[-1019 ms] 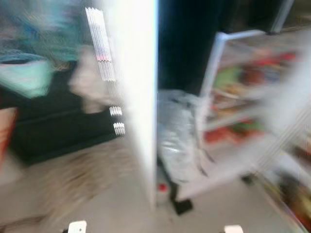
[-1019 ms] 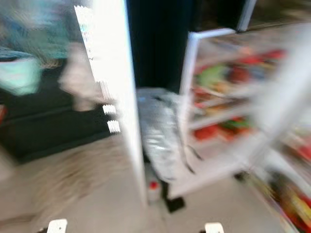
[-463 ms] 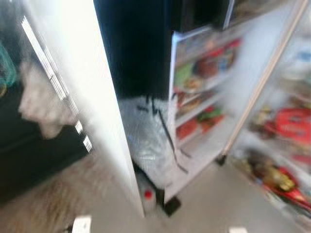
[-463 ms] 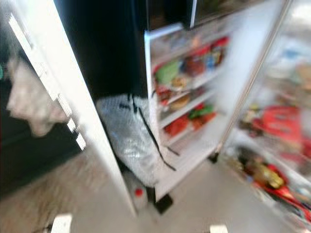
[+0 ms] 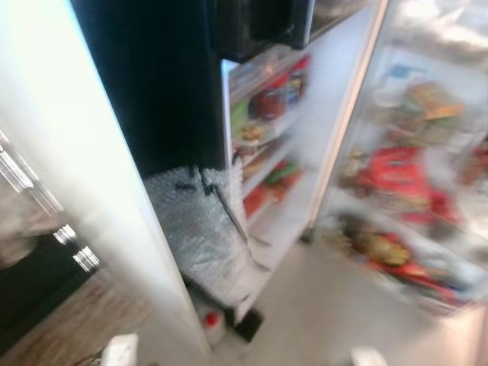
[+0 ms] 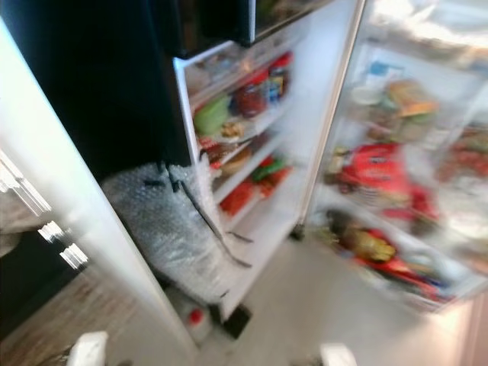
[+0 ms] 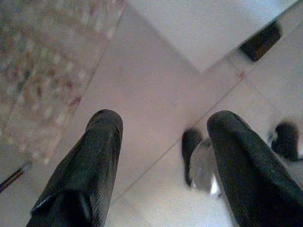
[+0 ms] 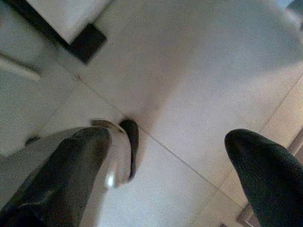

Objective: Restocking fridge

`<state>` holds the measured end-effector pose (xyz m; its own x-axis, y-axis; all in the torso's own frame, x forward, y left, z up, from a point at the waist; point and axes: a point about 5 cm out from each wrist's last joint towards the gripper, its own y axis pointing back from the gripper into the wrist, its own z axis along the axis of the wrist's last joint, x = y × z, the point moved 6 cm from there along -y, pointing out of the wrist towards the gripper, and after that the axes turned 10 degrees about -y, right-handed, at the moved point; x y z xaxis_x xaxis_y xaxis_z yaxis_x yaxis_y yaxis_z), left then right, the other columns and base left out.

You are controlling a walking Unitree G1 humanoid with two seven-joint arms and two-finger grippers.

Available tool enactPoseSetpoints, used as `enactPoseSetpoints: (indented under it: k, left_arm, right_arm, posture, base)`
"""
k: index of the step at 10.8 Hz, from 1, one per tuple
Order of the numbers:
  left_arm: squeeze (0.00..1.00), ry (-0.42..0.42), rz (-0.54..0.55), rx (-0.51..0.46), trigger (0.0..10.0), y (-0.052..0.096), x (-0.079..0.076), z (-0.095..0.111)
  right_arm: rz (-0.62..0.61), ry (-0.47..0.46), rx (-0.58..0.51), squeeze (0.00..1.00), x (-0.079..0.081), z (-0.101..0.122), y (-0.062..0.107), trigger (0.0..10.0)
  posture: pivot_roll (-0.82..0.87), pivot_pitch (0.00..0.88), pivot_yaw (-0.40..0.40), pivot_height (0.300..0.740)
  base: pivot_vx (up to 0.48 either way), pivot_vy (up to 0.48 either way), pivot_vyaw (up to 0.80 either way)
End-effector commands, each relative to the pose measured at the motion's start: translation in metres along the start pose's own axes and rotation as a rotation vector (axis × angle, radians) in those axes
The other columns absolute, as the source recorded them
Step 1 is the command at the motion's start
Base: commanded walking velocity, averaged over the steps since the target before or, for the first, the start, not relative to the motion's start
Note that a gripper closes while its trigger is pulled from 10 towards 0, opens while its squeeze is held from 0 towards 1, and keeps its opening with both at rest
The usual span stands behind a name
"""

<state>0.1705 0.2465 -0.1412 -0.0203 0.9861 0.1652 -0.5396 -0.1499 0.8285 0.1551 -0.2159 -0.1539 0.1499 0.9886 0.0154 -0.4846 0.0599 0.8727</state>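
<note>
Left claw [image 7: 163, 165] hangs low, fingers spread, nothing held, pale floor tile [image 7: 156, 85] beneath, patterned rug [image 7: 42, 61] beside. Right claw [image 8: 163, 175] likewise spread and empty over tile. Ahead, past both claws: fridge [image 6: 396, 152] open, blurred, door shelves [image 6: 244, 130] packed with food; bubble-wrap bundle [image 6: 171, 236] leaning against fridge side, small red-capped bottle [image 6: 197, 319] below.

Camera arrangement: head stereo pair and two wrist cameras, all blurred by motion.

The left and right eye views look forward and down from head height at the open fridge [image 5: 396, 183], its inner shelves [image 6: 244, 145] near centre and a bubble-wrap bundle [image 5: 202, 236] toward 7 o'clock. Both wrist views look steeply down along their spread fingers at pale floor tiles [image 7: 151, 94], close above them; each shares the fridge's dark foot [image 8: 90, 42] with the eye views.
</note>
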Motion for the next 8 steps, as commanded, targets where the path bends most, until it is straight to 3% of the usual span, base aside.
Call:
enactPoseSetpoints:
  k: [1,8]
  left_arm:
    - [0.0,0.001,-0.018,0.028,10.0,0.001,-0.006,-0.008]
    - [0.0,0.008,-0.031,0.038,10.0,-0.001,-0.025,-0.006]
  right_arm:
    - [-0.023,-0.002,0.026,0.0,-0.01,-0.011,0.003,10.0]
    - [-0.028,0.002,0.024,0.0,-0.011,-0.011,0.003,10.0]
  posture:
    - [-0.12,0.0,0.062,0.74]
    - [-0.12,0.0,0.057,0.74]
  base:
    - [0.0,0.0,0.0]
    - [0.0,0.0,0.0]
